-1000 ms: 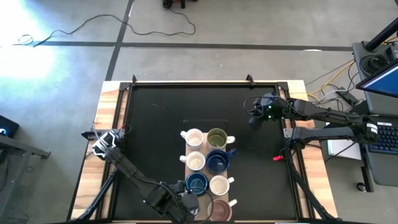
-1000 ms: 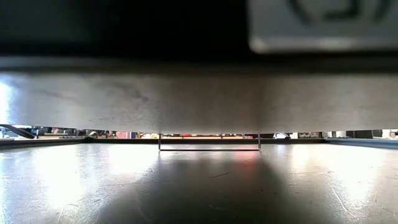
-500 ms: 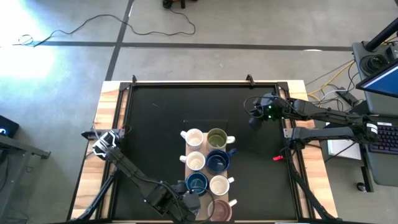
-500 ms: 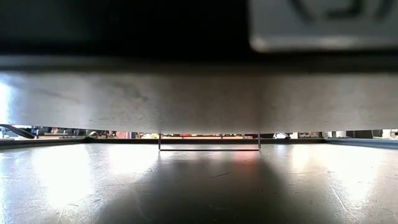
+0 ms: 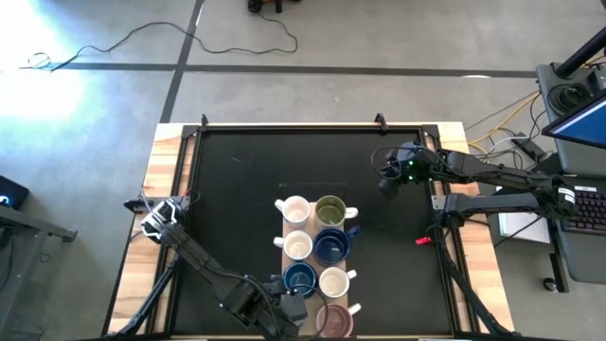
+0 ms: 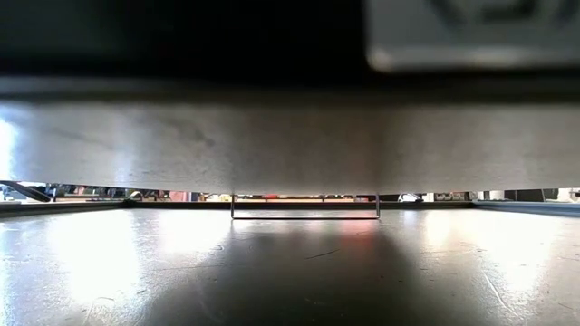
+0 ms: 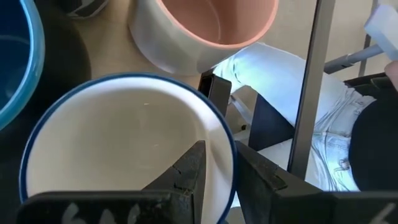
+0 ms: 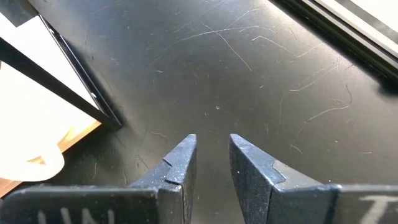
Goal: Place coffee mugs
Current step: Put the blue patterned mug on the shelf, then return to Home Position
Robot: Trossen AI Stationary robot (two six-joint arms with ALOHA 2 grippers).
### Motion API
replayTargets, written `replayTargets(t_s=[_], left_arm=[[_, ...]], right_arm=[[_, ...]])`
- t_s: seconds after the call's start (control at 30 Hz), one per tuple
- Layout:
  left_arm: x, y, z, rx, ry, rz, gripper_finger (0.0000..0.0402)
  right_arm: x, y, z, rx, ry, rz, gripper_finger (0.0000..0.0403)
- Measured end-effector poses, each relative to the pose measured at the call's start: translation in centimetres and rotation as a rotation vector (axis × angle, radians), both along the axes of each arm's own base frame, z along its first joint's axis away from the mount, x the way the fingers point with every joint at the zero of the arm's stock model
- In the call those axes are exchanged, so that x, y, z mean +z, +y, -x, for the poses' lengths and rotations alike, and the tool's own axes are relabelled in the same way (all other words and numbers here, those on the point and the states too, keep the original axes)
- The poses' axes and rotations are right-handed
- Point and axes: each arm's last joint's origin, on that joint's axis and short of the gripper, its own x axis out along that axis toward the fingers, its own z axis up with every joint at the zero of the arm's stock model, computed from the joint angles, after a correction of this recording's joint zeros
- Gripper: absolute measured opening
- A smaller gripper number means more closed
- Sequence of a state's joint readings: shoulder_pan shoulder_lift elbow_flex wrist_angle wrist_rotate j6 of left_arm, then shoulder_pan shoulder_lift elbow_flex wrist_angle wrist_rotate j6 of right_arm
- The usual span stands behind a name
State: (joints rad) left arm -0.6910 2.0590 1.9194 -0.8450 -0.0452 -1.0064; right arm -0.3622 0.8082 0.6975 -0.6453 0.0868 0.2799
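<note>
In the high view, several mugs stand in two columns on a wooden board (image 5: 280, 242): white (image 5: 294, 209), olive green (image 5: 329, 209), white (image 5: 298, 245), dark blue (image 5: 330, 245), blue (image 5: 300, 278), white (image 5: 334, 281) and one with a maroon-pink inside (image 5: 334, 319). My left gripper (image 5: 289, 311) is at the near end of the left column. It is shut on a white mug with a blue rim (image 7: 124, 155), which the gripper hides from above. My right gripper (image 5: 386, 187) hovers over the black mat at the right, slightly open (image 8: 210, 142) and holding nothing. My left gripper holds the blue-rimmed white mug by its rim and wall (image 7: 231, 146). One finger (image 7: 191, 168) is inside the mug and the other (image 7: 258, 177) is outside. The mug stays upright, mouth up, beside the pink-inside mug (image 7: 211, 25). Whether its base rests on the board, I cannot tell.
A black mat (image 5: 237, 189) covers the table inside a metal frame (image 7: 311, 81), with free room left and right of the mug rows. A thin rectangle outline (image 6: 304, 206) marks the mat's far half. A broad grey surface blocks most of the low view. Pale denim cloth (image 7: 336, 143) shows beyond the near edge.
</note>
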Motion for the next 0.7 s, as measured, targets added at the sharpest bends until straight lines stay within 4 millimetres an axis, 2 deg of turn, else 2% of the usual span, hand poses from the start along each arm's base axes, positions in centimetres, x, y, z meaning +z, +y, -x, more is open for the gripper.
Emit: replayTargets(t_s=[0.3, 0.7], left_arm=[[1.0, -0.1, -0.1, -0.002, -0.023, 0.018, 0.006], [1.1, 0.0, 0.5, -0.031, -0.009, -0.042, 0.006]], right_arm=[[0.0, 0.0, 0.0, 0.0, 0.0, 0.0, 0.0084], [0.0, 0.0, 0.0, 0.0, 0.0, 0.0, 0.0084]])
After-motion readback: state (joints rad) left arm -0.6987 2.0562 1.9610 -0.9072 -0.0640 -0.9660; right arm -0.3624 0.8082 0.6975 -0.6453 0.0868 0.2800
